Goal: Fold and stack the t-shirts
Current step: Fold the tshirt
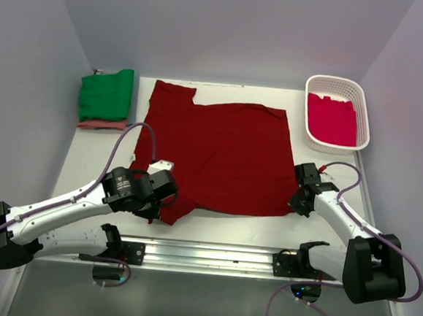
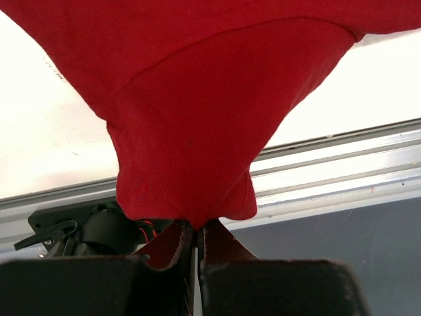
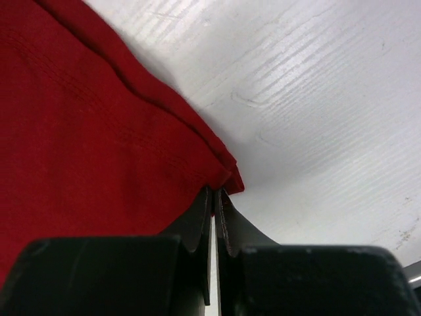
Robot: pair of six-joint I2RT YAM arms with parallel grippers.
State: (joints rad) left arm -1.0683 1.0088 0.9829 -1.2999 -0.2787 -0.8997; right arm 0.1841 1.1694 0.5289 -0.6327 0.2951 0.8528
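From above, the two arm bases sit nearest, along the rail (image 1: 211,257) just in front of the dark red t-shirt (image 1: 226,155), which lies spread flat across the middle of the surface (image 1: 250,227). The left arm reaches in low and nearly level to the shirt's near left sleeve. The left gripper (image 1: 167,202) is at that sleeve. The right arm bends up from its base and angles down to the shirt's near right corner, where the right gripper (image 1: 297,205) meets the hem. Beyond the shirt's far left corner, a folded green t-shirt (image 1: 106,95) rests on a salmon-pink one (image 1: 100,125). Beyond its far right corner, a crimson-pink t-shirt (image 1: 332,120) lies in the basket (image 1: 338,80).

In the left wrist view, the left gripper (image 2: 196,238) is clamped tight on the sleeve tip of the dark red t-shirt (image 2: 197,131), and the cloth drapes up and away from it, hiding part of the rail.

In the right wrist view, the right gripper (image 3: 214,204) is closed, and its tips appear to pinch the hem corner of the shirt (image 3: 85,131) against the surface (image 3: 316,99).

The fold probably goes best if both ends rise together and travel evenly. The near edge should be taut so that it lands straight. The right pinch looks shallow and could slip.
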